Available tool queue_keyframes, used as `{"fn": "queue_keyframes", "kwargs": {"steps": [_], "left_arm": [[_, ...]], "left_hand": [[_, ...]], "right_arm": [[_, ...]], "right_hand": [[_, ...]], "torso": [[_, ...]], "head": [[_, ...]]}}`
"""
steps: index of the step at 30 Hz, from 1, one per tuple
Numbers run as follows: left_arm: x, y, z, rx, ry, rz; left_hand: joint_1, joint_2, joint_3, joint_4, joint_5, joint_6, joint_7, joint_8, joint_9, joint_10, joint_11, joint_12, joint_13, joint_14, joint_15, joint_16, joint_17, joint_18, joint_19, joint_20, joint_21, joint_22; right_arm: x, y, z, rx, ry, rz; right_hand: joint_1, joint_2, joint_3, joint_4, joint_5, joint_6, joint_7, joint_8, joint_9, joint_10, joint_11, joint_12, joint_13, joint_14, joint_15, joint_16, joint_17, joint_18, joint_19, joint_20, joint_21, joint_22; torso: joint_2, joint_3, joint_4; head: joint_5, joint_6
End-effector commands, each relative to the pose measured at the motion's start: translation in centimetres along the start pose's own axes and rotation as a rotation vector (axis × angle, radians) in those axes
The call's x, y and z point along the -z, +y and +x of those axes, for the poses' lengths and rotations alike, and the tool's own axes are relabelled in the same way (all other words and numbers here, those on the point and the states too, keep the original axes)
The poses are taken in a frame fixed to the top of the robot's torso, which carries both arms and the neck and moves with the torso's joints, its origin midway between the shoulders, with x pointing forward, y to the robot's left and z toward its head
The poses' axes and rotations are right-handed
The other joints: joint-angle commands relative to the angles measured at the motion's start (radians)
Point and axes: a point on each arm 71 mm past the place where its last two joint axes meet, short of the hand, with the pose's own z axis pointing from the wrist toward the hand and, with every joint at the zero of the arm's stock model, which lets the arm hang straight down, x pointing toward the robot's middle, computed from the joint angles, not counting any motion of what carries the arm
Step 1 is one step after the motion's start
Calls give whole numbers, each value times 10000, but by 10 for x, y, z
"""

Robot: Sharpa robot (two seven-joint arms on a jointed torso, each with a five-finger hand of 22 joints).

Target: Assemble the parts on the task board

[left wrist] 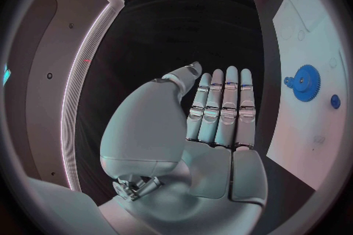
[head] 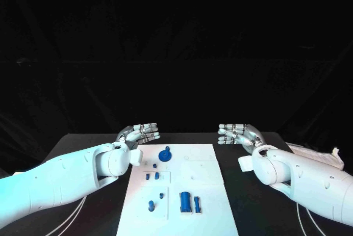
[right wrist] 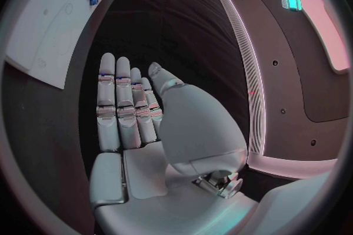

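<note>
1. The task board (head: 198,167), a flat white rectangular plate with a smooth matte face, is seen lying lengthwise in the middle of the black table (head: 81,144).
2. A blue toothed gear (head: 166,155), round with a small hub, is found near the far left part of the board; in the left wrist view the same gear (left wrist: 305,82) is shown with fine teeth round its rim and a small blue knob beside it.
3. Several small blue parts are set lower on the board: short pegs (head: 152,176) near the middle left, a rounded piece (head: 151,205) near the near left, and two upright rectangular blocks (head: 190,202) side by side towards the near middle.
4. Faint shallow outlines are seen in the white face of the board, to the right of the pegs.
5. The left hand (head: 136,134), silver and segmented with glossy metal links, is held off the board's far left corner; its fingers (left wrist: 220,106) are laid straight and pressed together, with nothing held.
6. The right hand (head: 239,134), of the same silver build, is held off the board's far right corner; its fingers (right wrist: 121,106) are likewise straight and close together, with nothing held.
7. Both arms are clad in smooth white shells, and neither hand is touching the board.
</note>
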Motion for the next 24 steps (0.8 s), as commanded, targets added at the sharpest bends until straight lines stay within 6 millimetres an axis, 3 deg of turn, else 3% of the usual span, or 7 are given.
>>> {"fn": "queue_keyframes", "kwargs": {"steps": [1, 2, 10, 12, 13, 14, 24], "left_arm": [[2, 0, 4, -105, -19, 54], [2, 0, 5, -159, -43, 82], [16, 1, 30, -1030, -395, 652], [21, 1, 36, -1254, -482, 833], [24, 1, 41, -1407, -541, 967], [27, 0, 45, -1549, -597, 1098], [47, -5, 71, -2386, -934, 2031]], "left_hand": [[-3953, 373, -1250, -321, -344, -3055, -517, -565, -491, -3296, -384, -519, -455, -3032, -1001, -684, -976, -513, -2620, -641, -511, -1272], [-4539, 428, -1435, -321, -395, -3507, -595, -565, -491, -3783, -442, -519, -455, -3481, -1001, -784, -976, -537, -3006, -733, -511, -1459], [-6847, 1199, -2165, -321, -1112, -5300, -902, -565, -491, -5714, -1238, -519, -455, -5256, -1001, -1181, -976, -840, -4544, -1112, -511, -2203], [-7161, 1199, -2265, -321, -1112, -5543, -943, -565, -491, -5973, -1238, -519, -455, -5497, -1001, -1229, -976, -839, -4753, -1160, -511, -2304], [-7377, 1199, -2330, -321, -1112, -5709, -973, -565, -491, -6156, -1238, -519, -455, -5663, -1001, -1273, -976, -839, -4895, -1196, -511, -2373], [-7601, 1199, -2403, -321, -1112, -5883, -1674, -565, -491, -6343, -1238, -519, -455, -5836, -1001, -1308, -976, -878, -5044, -1233, -511, -2445], [-9340, 1199, -2954, -321, -1112, -7227, -1674, -565, -491, -7792, -1238, -519, -455, -7170, -1001, -2193, -976, -1710, -6189, -2066, -511, -3005]], "right_arm": [[1, 2, 2, -29, -76, -36], [3, 3, 3, -59, -142, -71], [19, 16, 22, -371, -886, -370], [25, 19, 27, -440, -1080, -417], [28, 22, 31, -482, -1209, -440], [32, 24, 34, -519, -1329, -457], [55, 36, 52, -675, -2038, -455]], "right_hand": [[-4070, 19, -623, -15, -328, -2862, -502, -465, -316, -3342, -332, -474, -441, -3728, -384, -521, -526, -509, -3431, -421, -551, -392], [-4647, 19, -721, -15, -1053, -3269, -576, -465, -1023, -3818, -1069, -474, -441, -4258, -384, -521, -602, -525, -3920, -483, -631, -448], [-7039, 19, -1092, -15, -1053, -4962, -873, -465, -1023, -5774, -1069, -474, -441, -6459, -384, -521, -913, -843, -5943, -1355, -952, -1267], [-7361, 19, -1134, -15, -1053, -5188, -913, -465, -1023, -6042, -1069, -474, -441, -6755, -384, -521, -953, -842, -6214, -1355, -995, -1267], [-7584, 19, -1170, -15, -1053, -5346, -1621, -465, -1023, -6225, -1069, -474, -441, -6960, -384, -521, -981, -842, -6404, -1355, -1023, -1267], [-7801, 19, -1207, -15, -1053, -5498, -1621, -465, -1023, -6405, -1069, -474, -441, -7157, -384, -521, -1697, -842, -6586, -1355, -1053, -1267], [-9602, 19, -2008, -15, -1053, -6761, -1621, -465, -1023, -7892, -1069, -474, -441, -8808, -384, -521, -1697, -1702, -8102, -1355, -1769, -1267]], "torso": [[-9, 9, 79], [-17, 26, 152], [-81, 164, 747], [-87, 176, 801], [-89, 181, 824], [-91, 184, 837], [-91, 185, 841]], "head": [[-74, -3], [-132, 12], [-606, 132], [-648, 142], [-666, 147], [-677, 150], [-680, 150]]}}
